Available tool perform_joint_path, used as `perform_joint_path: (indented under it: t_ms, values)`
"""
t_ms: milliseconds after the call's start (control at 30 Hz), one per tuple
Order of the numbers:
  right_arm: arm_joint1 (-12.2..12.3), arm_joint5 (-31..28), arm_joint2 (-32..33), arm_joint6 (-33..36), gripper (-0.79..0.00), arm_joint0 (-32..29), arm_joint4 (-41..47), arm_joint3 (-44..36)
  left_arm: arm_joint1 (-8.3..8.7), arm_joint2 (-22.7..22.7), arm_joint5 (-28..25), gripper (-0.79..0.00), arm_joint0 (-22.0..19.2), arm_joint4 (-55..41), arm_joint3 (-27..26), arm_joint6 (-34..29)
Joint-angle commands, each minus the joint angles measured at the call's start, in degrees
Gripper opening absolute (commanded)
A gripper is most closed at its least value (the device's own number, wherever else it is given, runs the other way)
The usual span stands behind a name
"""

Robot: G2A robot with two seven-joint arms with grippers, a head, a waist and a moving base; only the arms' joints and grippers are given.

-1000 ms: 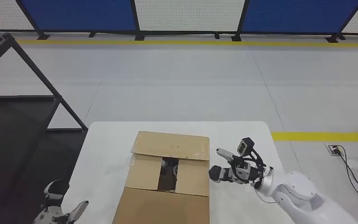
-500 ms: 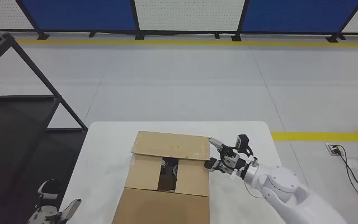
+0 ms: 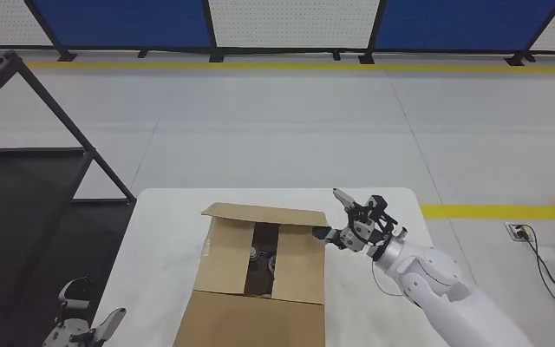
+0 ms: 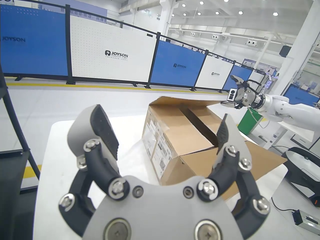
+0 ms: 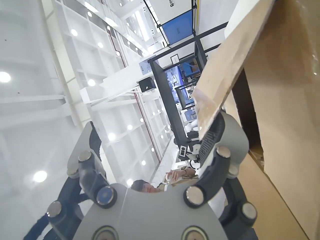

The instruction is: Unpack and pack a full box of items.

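Worktop, white and rectangular, carries the brown cardboard box at its middle. The box's side flaps are folded in with a dark gap between them, and its far flap stands tilted up. Corrugated board is light and stiff but creases easily, I judge, so a flap is best taken near a free corner and swung about its fold.

The right gripper sits at that flap's corner, jaws wide. Its wrist view makes plain that the corner rests on one finger pad, propped rather than pinched. The left gripper hangs wide and empty by the worktop's near left corner. Through the gap, the top view gives small dark round items.
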Motion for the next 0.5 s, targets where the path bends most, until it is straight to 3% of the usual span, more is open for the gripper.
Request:
perform_joint_path:
  t_ms: [0, 167, 467]
  values:
    - [-0.67, 0.81, -0.46, -2.26, 0.000, 1.50, -1.99, -0.15, 0.00, 0.00, 0.00, 0.000, 0.00, 0.00, 0.00, 0.00]
    - [-2.46, 4.02, -1.77, -7.89, 0.000, 5.28, -4.58, 0.46, 0.00, 0.00, 0.00, 0.000, 0.00, 0.00, 0.00, 0.00]
    - [-2.46, 4.02, -1.77, -7.89, 0.000, 5.28, -4.58, 0.46, 0.00, 0.00, 0.00, 0.000, 0.00, 0.00, 0.00, 0.00]
